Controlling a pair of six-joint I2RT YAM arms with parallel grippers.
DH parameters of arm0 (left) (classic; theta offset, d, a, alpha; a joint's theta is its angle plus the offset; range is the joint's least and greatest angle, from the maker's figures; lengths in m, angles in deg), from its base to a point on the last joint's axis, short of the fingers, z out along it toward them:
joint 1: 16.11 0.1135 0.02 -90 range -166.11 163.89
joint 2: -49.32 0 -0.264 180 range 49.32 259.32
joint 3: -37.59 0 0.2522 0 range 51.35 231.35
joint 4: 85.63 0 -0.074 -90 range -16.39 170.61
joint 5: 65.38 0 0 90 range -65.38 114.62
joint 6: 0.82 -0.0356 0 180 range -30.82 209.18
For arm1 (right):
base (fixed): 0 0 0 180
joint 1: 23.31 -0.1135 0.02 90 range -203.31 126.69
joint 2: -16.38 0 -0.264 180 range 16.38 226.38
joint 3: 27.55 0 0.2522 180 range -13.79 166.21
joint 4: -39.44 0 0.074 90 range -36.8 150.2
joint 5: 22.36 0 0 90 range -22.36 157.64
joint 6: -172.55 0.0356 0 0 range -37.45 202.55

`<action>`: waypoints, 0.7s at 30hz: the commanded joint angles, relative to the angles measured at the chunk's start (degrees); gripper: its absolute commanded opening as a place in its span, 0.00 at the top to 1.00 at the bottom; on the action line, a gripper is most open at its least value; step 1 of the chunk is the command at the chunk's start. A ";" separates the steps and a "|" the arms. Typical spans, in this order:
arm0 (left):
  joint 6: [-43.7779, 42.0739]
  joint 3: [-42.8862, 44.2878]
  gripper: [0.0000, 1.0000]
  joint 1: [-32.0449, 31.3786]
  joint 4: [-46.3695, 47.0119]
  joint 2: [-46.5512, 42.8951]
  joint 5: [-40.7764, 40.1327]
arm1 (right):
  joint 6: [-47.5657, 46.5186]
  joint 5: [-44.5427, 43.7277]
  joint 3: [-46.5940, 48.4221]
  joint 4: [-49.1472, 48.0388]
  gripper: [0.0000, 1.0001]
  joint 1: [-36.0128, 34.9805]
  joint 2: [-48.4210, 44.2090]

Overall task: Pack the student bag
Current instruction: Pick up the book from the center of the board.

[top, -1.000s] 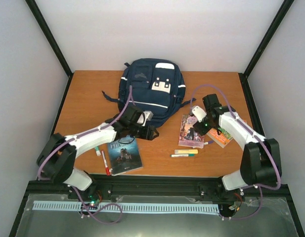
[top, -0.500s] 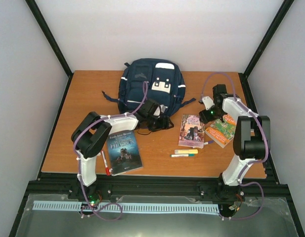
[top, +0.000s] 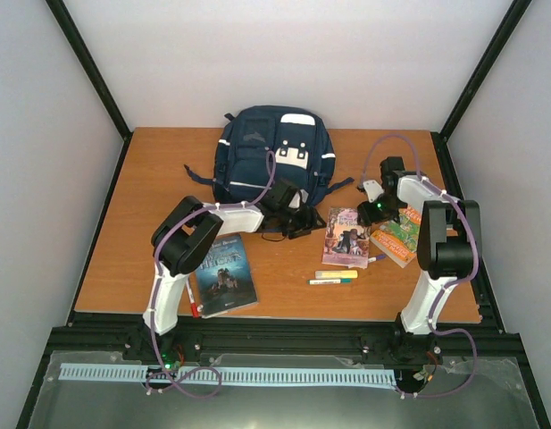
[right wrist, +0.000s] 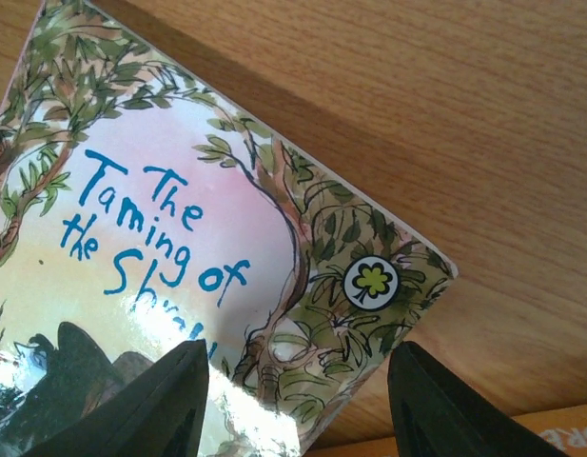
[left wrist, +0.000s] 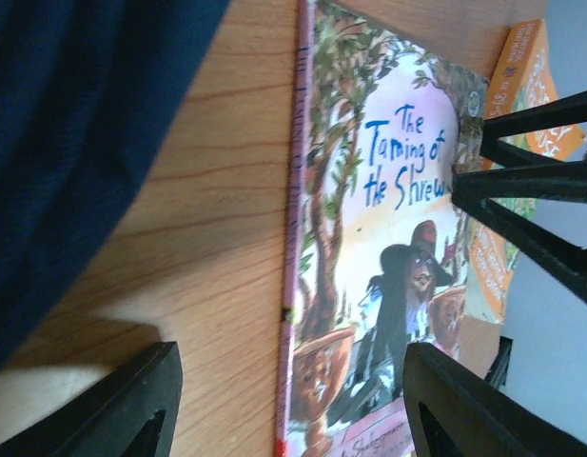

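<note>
The large navy blue fabric student bag (top: 257, 156) with white stripes and patches lay flat at the far middle of the brown wooden table (top: 150, 223), front pockets facing up and dark straps trailing out to both sides. The left gripper (left wrist: 291, 367) hung low just off the bag's near right corner, with its black fingers (left wrist: 112, 409) spread apart and nothing between them. Below it were bare wood and the pink-spined paperback with a leafy illustrated cover titled "The Taming of the Shrew" (top: 346, 236). The right gripper (right wrist: 298, 357) hovered over the far end of that same paperback, released as well, its two fingers standing wide with only the cover beneath them. An orange-covered book (top: 402, 238) lay just to the right of the paperback, and its corner showed in both wrist views. Nearer the arms' bases, a yellow highlighter (top: 336, 273) and a thin white marker (top: 329, 281) lay side by side below the paperback. A dark blue hardback book (top: 223, 273) rested near the table's left front, and a red-capped marker (top: 191, 299) lay just beside it.
</note>
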 commanded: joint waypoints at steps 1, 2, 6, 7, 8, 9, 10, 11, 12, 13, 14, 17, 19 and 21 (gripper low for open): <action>4.73 2.43 0.34 -1.23 2.82 3.90 2.02 | 1.32 3.54 -0.81 0.38 0.49 0.18 1.99; 4.96 2.33 0.34 -1.39 3.39 4.24 1.85 | 1.53 4.33 -0.92 0.38 0.51 0.16 2.36; 5.20 3.20 0.34 -2.26 4.01 5.97 1.86 | 2.43 7.03 -1.62 -0.01 0.55 0.22 3.36; 5.90 3.19 0.34 -2.41 4.85 6.57 2.28 | 2.58 7.73 -1.77 -0.10 0.56 0.16 3.52; 6.73 3.07 0.34 -2.49 6.14 7.18 3.06 | 2.79 8.54 -1.91 -0.21 0.57 0.19 3.71; 7.92 2.75 0.34 -2.51 7.68 7.64 3.76 | 2.99 9.47 -2.04 -0.23 0.57 0.14 3.98; 8.96 2.14 0.34 -2.49 9.90 7.95 4.37 | 3.11 10.40 -2.09 -0.24 0.57 0.14 4.27; 10.02 1.49 0.34 -2.50 11.93 8.02 4.73 | 3.27 11.17 -2.09 -0.16 0.57 0.13 4.57; 10.67 0.89 0.34 -2.51 13.41 7.87 4.88 | 3.38 11.92 -2.18 -0.20 0.57 0.02 4.84; 11.17 0.66 0.34 -2.51 14.99 7.57 4.95 | 3.49 12.69 -2.25 -0.20 0.57 0.04 5.01; 11.67 0.01 0.34 -2.51 16.67 7.14 4.81 | 3.55 13.26 -2.33 -0.23 0.57 0.05 5.21; 12.68 -0.54 0.35 -2.51 21.06 5.73 4.66 | 3.74 14.40 -2.36 -0.30 0.57 -0.13 5.70; 13.41 -0.62 0.35 -2.51 23.69 4.80 4.70 | 3.80 15.30 -2.28 -0.52 0.57 -0.19 5.66; 14.46 -1.07 0.36 -2.51 27.02 3.62 4.39 | 4.05 16.13 -2.06 -0.57 0.57 -0.22 5.70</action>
